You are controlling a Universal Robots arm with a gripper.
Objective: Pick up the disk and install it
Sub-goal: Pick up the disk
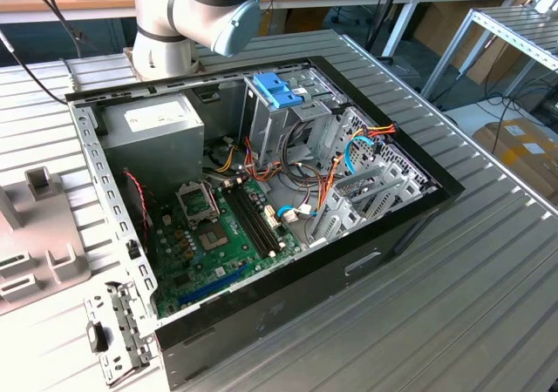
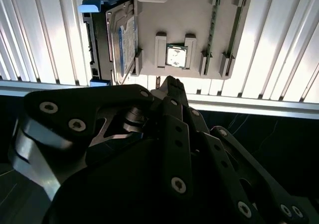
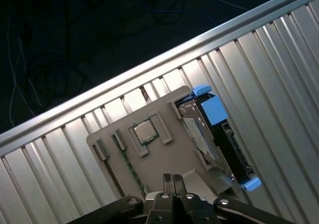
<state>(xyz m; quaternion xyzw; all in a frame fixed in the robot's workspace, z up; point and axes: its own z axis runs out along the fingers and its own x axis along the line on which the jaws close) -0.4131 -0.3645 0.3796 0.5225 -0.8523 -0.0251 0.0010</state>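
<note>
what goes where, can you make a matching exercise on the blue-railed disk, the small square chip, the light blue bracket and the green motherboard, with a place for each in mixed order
Things
1. dark rectangular disk with bright blue plastic rails
2. small square silver chip
3. light blue plastic bracket
4. green motherboard

Places
A. flat on the floor of the open black computer case
B. on top of the grey metal drive cage
C. on edge in a slot at one side of the grey fixture plate
D. lying flat between two raised grey tabs on the fixture plate

Pairs: 1-C, 2-D, 3-B, 4-A
</note>
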